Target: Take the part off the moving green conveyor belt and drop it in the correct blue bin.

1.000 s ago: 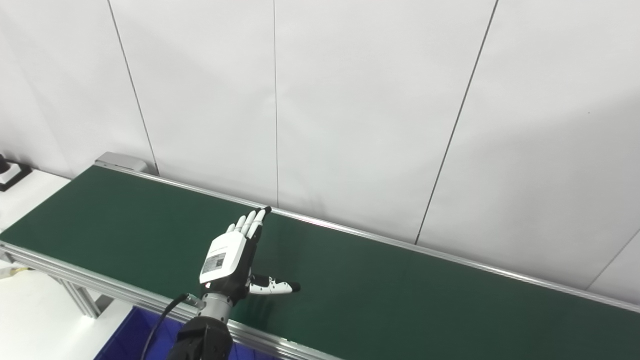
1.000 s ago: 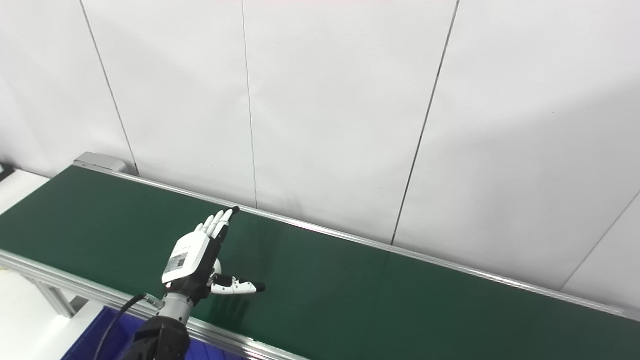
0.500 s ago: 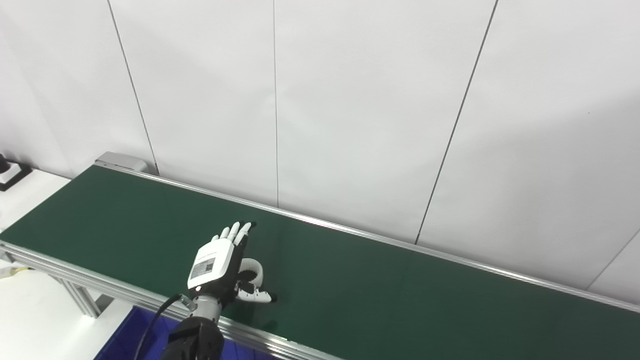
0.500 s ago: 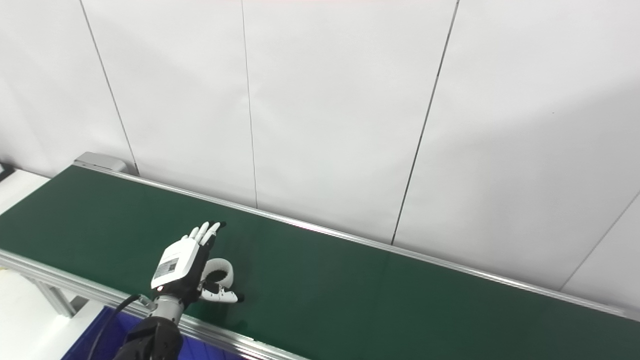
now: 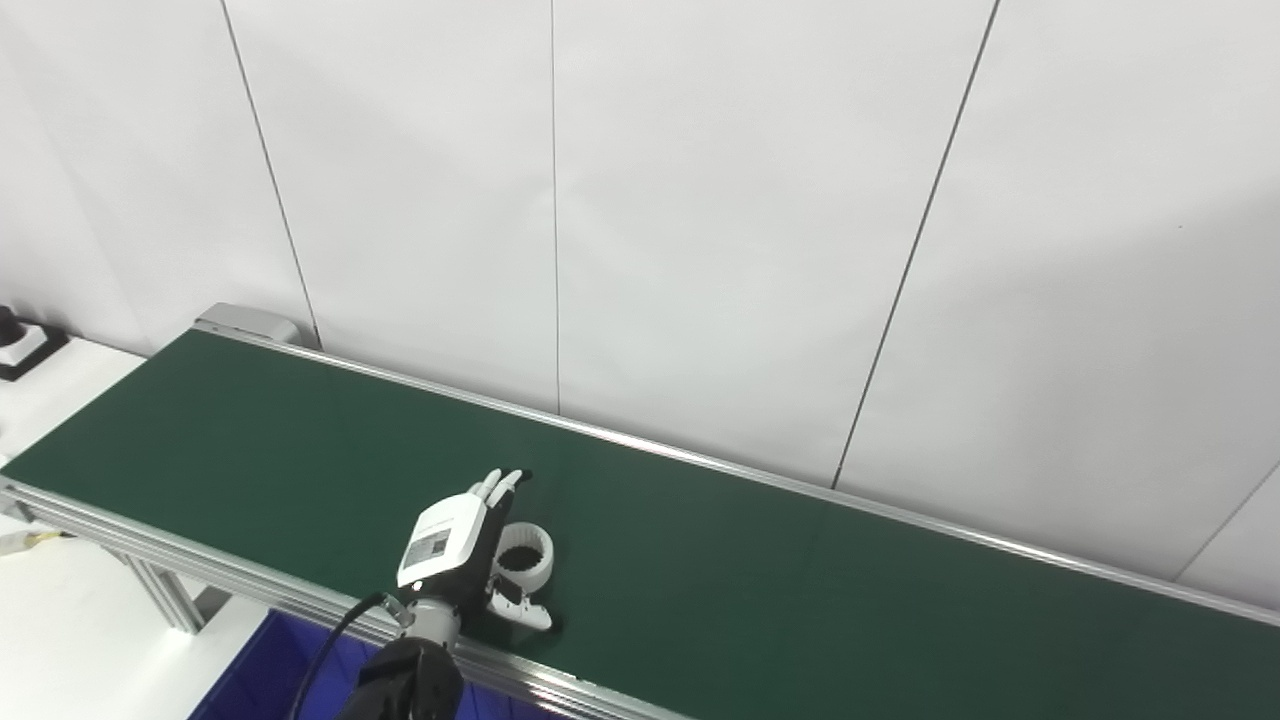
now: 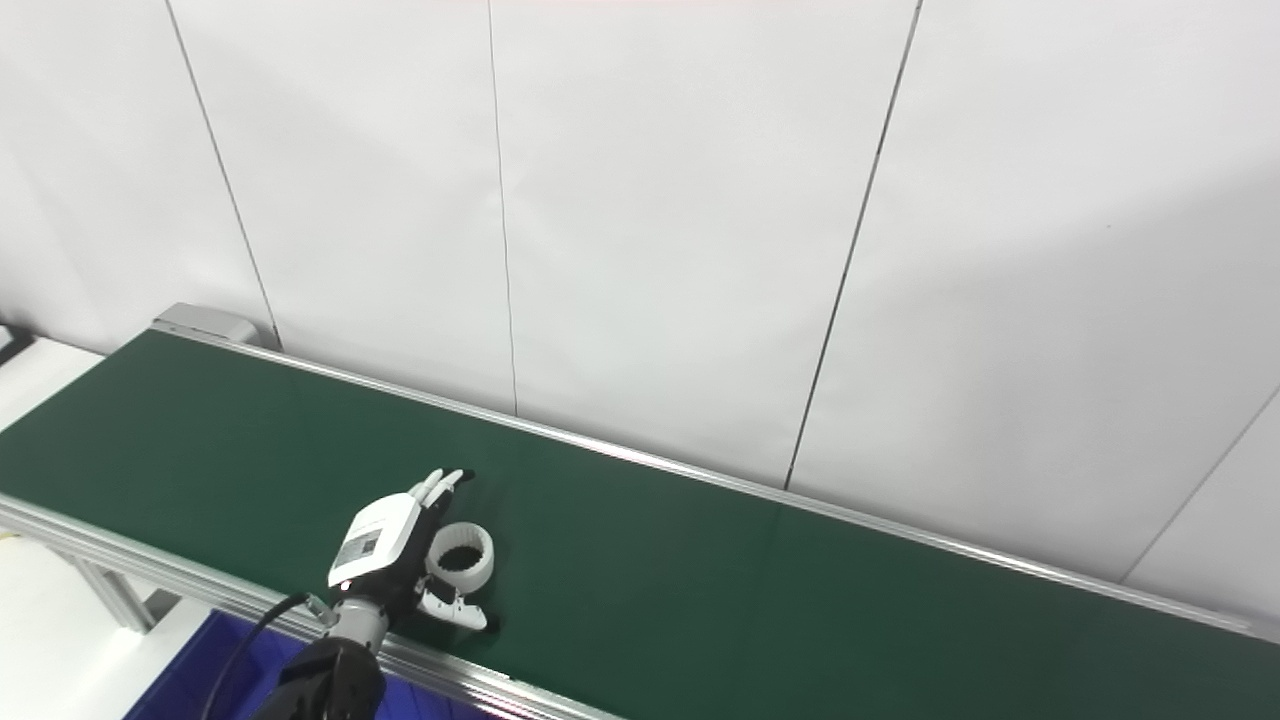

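Note:
A white ring-shaped part (image 5: 526, 558) lies flat on the green conveyor belt (image 5: 800, 580), near the belt's front edge; it also shows in the right eye view (image 6: 463, 557). My left hand (image 5: 450, 545) is low over the belt, directly left of the ring, with fingers stretched out behind it and the thumb in front of it. The hand is open around the ring and does not grip it. A blue bin (image 5: 250, 680) sits below the belt's front rail at the bottom left. My right hand is out of view.
The belt's aluminium front rail (image 5: 200, 575) runs under my left forearm. A white wall (image 5: 700, 200) stands right behind the belt. A white table surface (image 5: 60, 620) lies at the far left, with a black-and-white device (image 5: 15, 340) at the left edge.
My left hand has come back toward the front rail and dropped lower. The white ring came into view beside the hand and now lies between fingers and thumb. The camera shifted slightly.

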Robot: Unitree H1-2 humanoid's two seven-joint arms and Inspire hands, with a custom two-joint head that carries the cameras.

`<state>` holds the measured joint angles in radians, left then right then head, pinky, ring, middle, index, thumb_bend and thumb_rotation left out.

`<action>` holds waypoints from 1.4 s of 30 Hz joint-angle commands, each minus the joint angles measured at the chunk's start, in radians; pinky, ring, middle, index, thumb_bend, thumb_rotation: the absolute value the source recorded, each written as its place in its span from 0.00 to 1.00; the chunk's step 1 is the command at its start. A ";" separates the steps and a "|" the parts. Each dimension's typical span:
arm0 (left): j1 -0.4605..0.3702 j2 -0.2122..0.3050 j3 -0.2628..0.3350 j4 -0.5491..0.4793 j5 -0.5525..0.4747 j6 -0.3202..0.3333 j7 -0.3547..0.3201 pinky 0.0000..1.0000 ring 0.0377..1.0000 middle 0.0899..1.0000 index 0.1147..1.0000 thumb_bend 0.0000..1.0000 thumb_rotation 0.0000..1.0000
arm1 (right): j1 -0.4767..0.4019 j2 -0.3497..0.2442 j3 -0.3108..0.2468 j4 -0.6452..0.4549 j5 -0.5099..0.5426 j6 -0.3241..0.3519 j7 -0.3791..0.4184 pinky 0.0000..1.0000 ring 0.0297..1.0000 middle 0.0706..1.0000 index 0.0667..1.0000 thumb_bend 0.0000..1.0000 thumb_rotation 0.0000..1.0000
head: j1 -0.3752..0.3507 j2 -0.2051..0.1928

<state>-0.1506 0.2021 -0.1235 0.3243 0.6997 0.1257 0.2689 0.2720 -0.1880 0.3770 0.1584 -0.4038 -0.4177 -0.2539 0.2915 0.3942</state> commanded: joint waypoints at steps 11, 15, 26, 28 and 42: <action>-0.050 -0.007 0.011 0.010 -0.069 -0.061 0.079 0.29 0.39 0.47 0.44 0.50 0.00 | 0.011 0.011 -0.005 -0.042 -0.007 -0.052 -0.028 0.69 0.78 0.80 0.83 0.89 0.31 | -0.002 0.006; -0.046 0.008 -0.003 -0.037 -0.068 0.019 -0.011 0.25 0.33 0.39 0.48 0.49 0.00 | 0.012 0.013 -0.003 -0.046 -0.002 -0.052 -0.030 0.71 0.78 0.81 0.83 0.88 0.30 | -0.002 0.008; -0.015 0.030 -0.018 -0.109 -0.080 0.068 -0.091 0.26 0.33 0.39 0.48 0.49 0.00 | 0.015 0.012 0.000 -0.047 0.001 -0.052 -0.034 0.72 0.79 0.81 0.83 0.88 0.31 | -0.010 0.013; 0.000 0.029 -0.008 -0.138 -0.089 0.033 -0.063 0.25 0.33 0.39 0.48 0.49 0.00 | 0.017 0.012 0.002 -0.051 0.004 -0.051 -0.033 0.72 0.79 0.81 0.83 0.88 0.31 | -0.013 0.017; 0.225 0.004 0.066 -0.625 -0.106 -0.130 -0.001 0.31 0.35 0.42 0.47 0.49 0.00 | 0.063 0.050 -0.032 -0.155 -0.031 -0.017 0.024 0.70 0.77 0.80 0.82 0.90 0.32 | -0.153 0.143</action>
<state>0.0621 0.1905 -0.0758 -0.2626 0.6058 0.0439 0.2498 0.3297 -0.1468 0.3499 0.0441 -0.4248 -0.4169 -0.2387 0.1381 0.5369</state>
